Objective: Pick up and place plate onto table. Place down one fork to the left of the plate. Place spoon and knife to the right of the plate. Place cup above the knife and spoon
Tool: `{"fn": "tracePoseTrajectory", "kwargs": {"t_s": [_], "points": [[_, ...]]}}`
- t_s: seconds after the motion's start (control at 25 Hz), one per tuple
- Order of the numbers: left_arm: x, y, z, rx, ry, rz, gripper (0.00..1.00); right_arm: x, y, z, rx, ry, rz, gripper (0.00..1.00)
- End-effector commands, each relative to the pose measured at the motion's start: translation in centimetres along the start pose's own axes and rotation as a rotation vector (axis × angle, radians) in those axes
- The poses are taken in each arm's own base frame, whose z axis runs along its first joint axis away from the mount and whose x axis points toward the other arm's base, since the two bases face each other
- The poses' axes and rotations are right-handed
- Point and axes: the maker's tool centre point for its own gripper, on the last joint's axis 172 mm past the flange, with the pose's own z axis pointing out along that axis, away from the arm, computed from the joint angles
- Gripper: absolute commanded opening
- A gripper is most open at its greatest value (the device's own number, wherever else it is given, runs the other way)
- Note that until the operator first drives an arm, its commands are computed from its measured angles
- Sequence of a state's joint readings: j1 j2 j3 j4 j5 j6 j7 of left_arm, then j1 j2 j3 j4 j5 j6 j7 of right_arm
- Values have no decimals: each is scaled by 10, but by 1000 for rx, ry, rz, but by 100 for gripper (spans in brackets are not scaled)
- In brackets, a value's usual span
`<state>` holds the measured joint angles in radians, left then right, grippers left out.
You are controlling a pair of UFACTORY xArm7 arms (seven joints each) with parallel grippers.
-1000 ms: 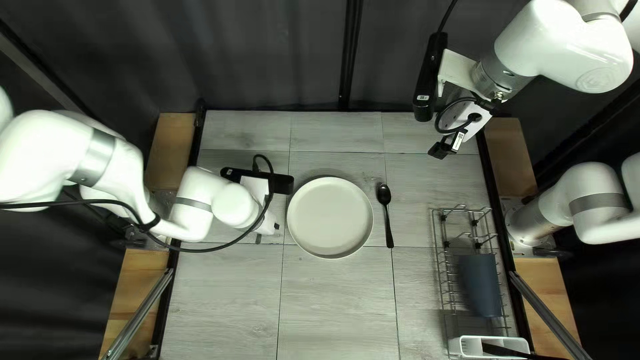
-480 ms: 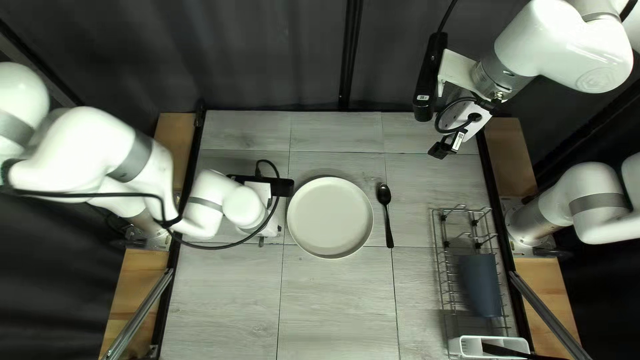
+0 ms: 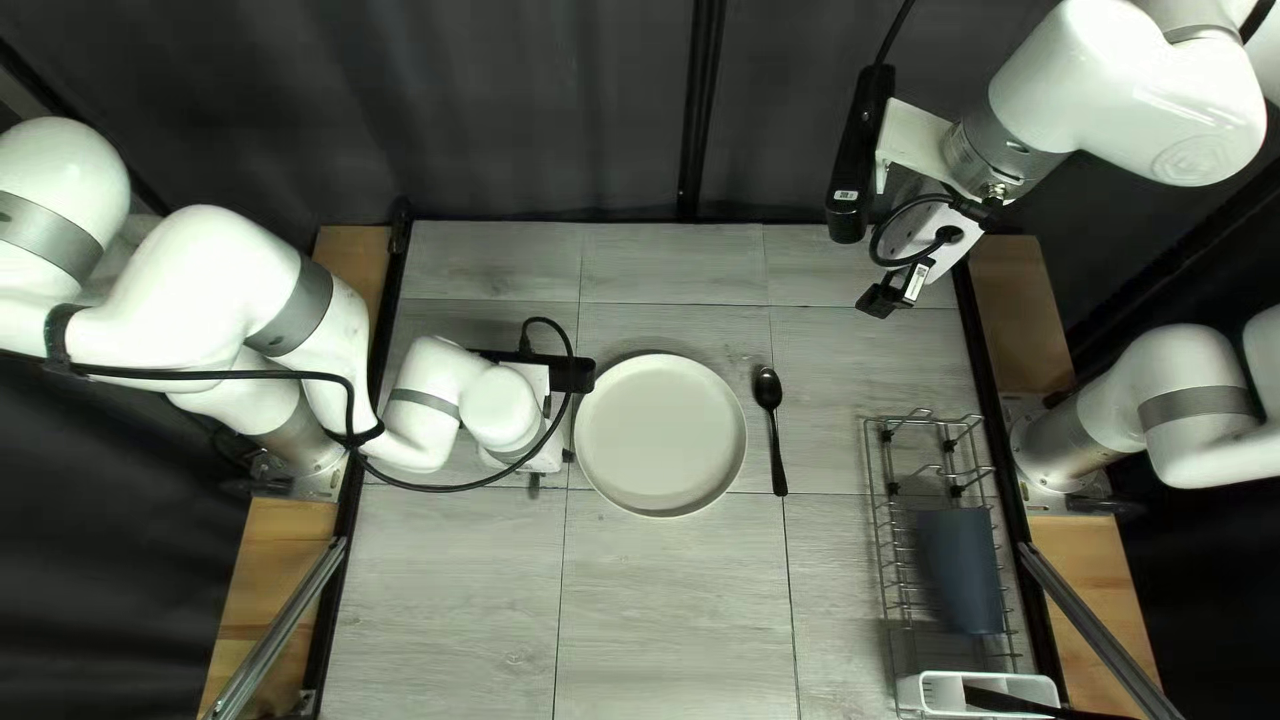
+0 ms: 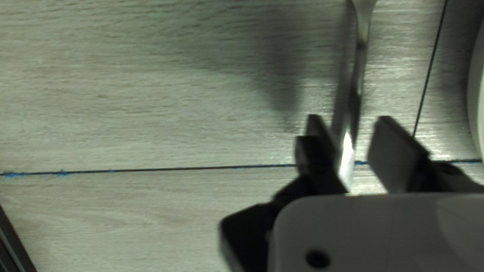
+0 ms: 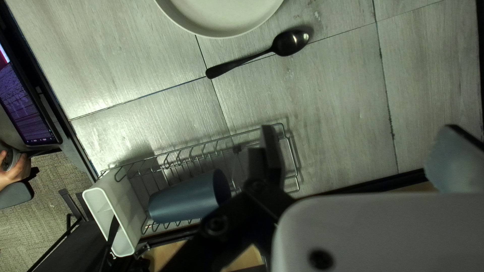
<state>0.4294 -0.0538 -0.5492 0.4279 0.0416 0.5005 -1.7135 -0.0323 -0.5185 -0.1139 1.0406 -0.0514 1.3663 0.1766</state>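
Lowered toward table: left gripper (image 3: 543, 459), wide, fork (image 4: 359, 75) between its fingers. Right gripper (image 3: 891, 295): wide, well apart from spoon (image 3: 770, 390).

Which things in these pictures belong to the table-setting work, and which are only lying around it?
Part of the job:
plate
spoon
blue cup
silver utensil at the left gripper, probably the fork
dark utensil in the caddy, perhaps the knife

Not to be set out:
wire rack and white caddy, holders only
screen beyond the table

No legible text, labels, brands, numbers or signs.
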Motion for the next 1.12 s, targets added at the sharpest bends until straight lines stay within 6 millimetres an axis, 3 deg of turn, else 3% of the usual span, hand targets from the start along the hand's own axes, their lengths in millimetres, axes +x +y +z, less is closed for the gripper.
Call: {"fn": "tracePoseTrajectory", "kwargs": {"t_s": [0.04,0.16,0.2,0.6,0.68,0.72,0.84,1.12], "points": [[5,-6,-36,-18,22,22,100,0,0,0,0,0,0,100],[17,-9,-82,-41,49,88,100,0,0,0,0,0,0,100],[23,-9,-111,-63,67,138,100,0,0,0,0,0,0,100],[23,-9,-111,-63,67,138,100,0,0,0,0,0,0,100],[32,-19,-131,-81,41,143,100,0,0,0,0,0,0,100],[46,-28,-159,-77,22,234,100,0,0,0,0,0,0,100],[71,-60,-202,-38,6,574,100,0,0,0,0,0,0,100],[72,-62,-205,-35,6,611,100,0,0,0,0,0,0,100]]}}
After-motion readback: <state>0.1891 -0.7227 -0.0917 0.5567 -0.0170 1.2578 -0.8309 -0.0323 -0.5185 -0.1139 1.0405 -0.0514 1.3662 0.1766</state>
